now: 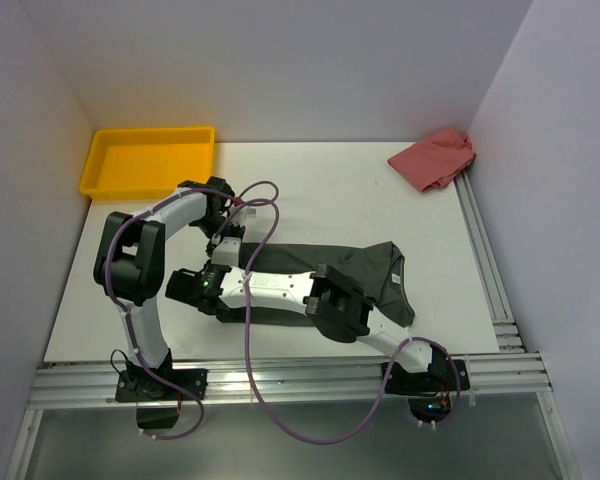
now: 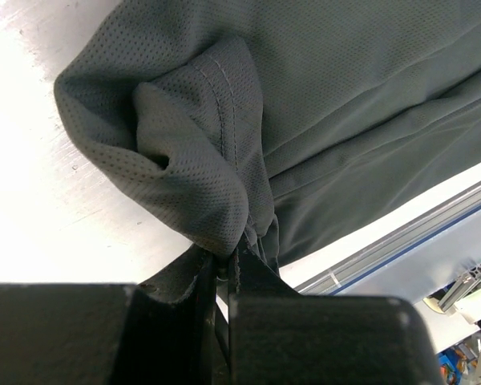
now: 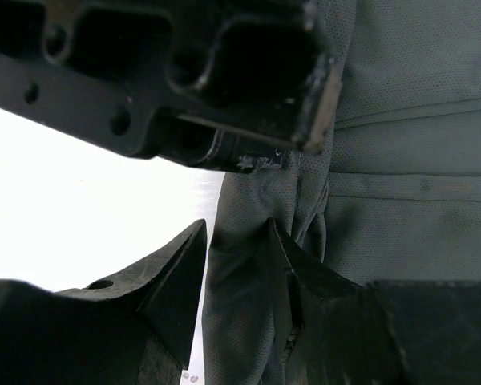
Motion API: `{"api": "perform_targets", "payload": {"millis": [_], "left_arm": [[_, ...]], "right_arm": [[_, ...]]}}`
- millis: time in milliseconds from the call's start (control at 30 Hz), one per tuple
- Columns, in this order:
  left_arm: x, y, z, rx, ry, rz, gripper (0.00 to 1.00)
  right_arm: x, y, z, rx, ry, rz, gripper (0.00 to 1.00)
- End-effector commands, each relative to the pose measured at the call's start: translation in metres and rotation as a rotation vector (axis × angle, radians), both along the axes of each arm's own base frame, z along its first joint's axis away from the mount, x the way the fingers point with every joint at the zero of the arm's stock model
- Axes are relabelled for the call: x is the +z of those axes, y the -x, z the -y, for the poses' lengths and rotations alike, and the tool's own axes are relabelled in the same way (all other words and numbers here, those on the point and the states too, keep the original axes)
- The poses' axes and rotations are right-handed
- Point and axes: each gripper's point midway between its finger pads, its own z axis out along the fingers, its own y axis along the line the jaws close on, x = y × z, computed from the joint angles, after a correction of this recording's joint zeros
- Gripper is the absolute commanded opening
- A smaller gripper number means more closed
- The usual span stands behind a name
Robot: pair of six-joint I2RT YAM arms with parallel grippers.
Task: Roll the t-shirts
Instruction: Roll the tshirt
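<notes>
Now, at the near edge of the white table (image 1: 330, 195), a silver aluminium rail frame (image 1: 300, 382) carries both arm bases, and a loop of purple cable (image 1: 248, 340) hangs over it. Just beyond, the dark charcoal-grey mesh t-shirt (image 1: 372, 280) lies flat across the middle of the table, nearer the front, partly folded into a long band. Its right end is wider and bunched, and its left end is hidden under the two wrists. The right arm stretches low across the front of the shirt towards that left end. In its wrist view the right gripper (image 3: 234, 228) has its jaws apart, straddling an upright fold of the grey fabric, with a sliver of white table showing beside one finger. The left arm reaches down from behind to the same spot. The left gripper (image 2: 228, 266) is pinched together on a gathered corner of the t-shirt, where a stitched hem curls over. Further back, a bright yellow rectangular plastic tray (image 1: 92, 172) sits in the far left corner. A crumpled pinkish-red cloth (image 1: 435, 160) lies in the far right corner against the wall.
</notes>
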Motion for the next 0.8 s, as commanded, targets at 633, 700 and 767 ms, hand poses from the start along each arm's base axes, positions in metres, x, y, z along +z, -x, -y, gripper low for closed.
{"api": "perform_targets", "payload": {"millis": [633, 700, 767], "left_arm": [[0.008, -0.004, 0.003, 0.005, 0.016, 0.009, 0.04], [0.011, -0.006, 0.002, 0.011, 0.029, 0.01, 0.08], [0.014, -0.01, 0.002, 0.013, 0.044, 0.018, 0.15]], "right_arm": [[-0.02, 0.0, 0.011, 0.047, 0.044, -0.061, 0.04], [-0.006, -0.002, 0.0, 0.073, -0.021, -0.044, 0.0], [0.007, -0.002, -0.006, 0.096, -0.111, -0.018, 0.0]]}}
